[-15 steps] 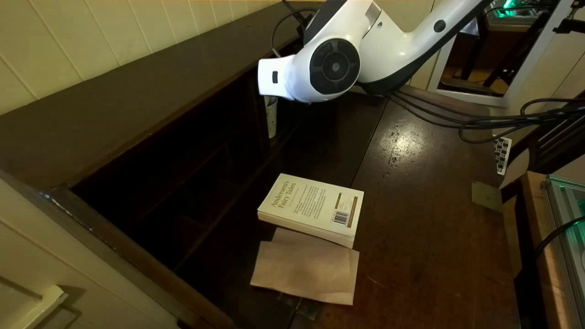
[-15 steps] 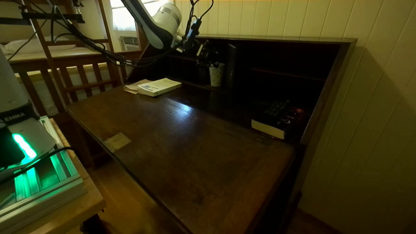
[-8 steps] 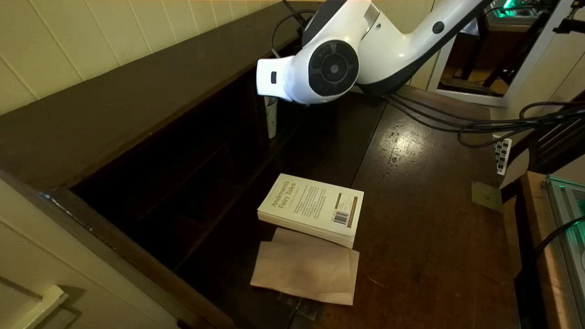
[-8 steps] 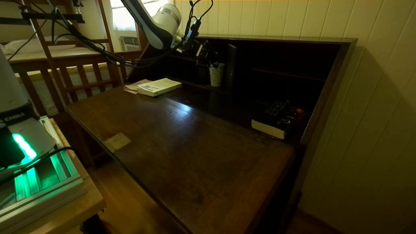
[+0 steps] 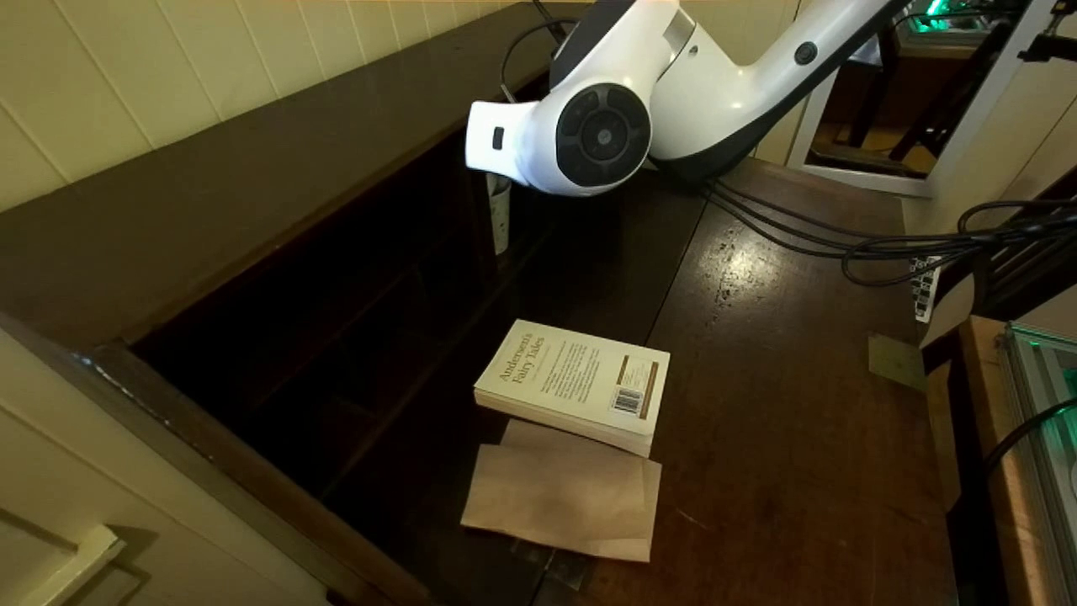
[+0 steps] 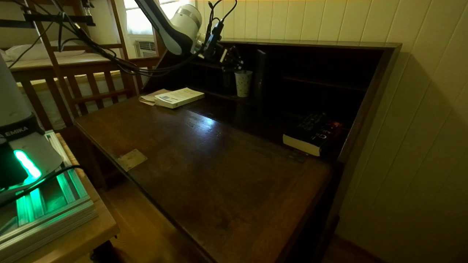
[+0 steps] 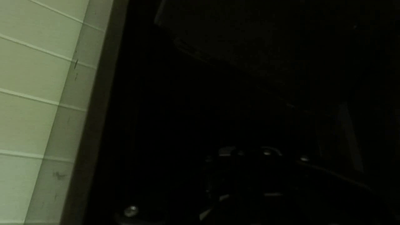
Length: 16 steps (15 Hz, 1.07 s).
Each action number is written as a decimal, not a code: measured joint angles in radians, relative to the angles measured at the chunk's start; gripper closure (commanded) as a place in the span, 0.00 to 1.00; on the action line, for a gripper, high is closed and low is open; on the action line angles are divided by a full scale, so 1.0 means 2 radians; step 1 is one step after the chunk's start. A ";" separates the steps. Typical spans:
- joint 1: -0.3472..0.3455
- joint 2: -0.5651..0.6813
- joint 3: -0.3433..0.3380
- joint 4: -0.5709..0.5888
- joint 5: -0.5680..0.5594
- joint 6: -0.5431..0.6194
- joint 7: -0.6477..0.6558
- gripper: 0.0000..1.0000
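Note:
My gripper (image 6: 237, 65) hangs just above a pale speckled cup (image 6: 243, 86) that stands upright in a dark compartment of the desk. Its fingers are drawn together, and I see nothing held between them. Whether the fingertips touch the cup's rim is hard to tell. From an exterior view part of the cup (image 5: 501, 220) shows below the white wrist, while the gripper itself is hidden behind the arm. The wrist view is very dark; only glints of the gripper (image 7: 247, 153) stand out there.
A cream book (image 5: 580, 379) lies beside folded brown paper (image 5: 559, 501) on the desk (image 5: 782, 438). A thick black book (image 6: 310, 133) rests near the desk's side wall. An upright dark panel (image 6: 260, 73) adjoins the cup. Cables (image 6: 120, 60) hang along the arm.
The gripper's fingers have closed together. The arm has shifted slightly, and more of the cup's rim shows. The cup, books and paper stay in place.

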 measured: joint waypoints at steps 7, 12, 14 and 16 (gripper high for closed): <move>0.000 -0.001 0.016 -0.001 0.079 -0.027 0.049 1.00; 0.000 -0.006 0.023 -0.008 0.163 -0.029 0.084 1.00; 0.000 -0.013 0.024 -0.013 0.193 -0.027 0.111 1.00; 0.000 -0.028 0.024 -0.024 0.219 -0.023 0.141 1.00</move>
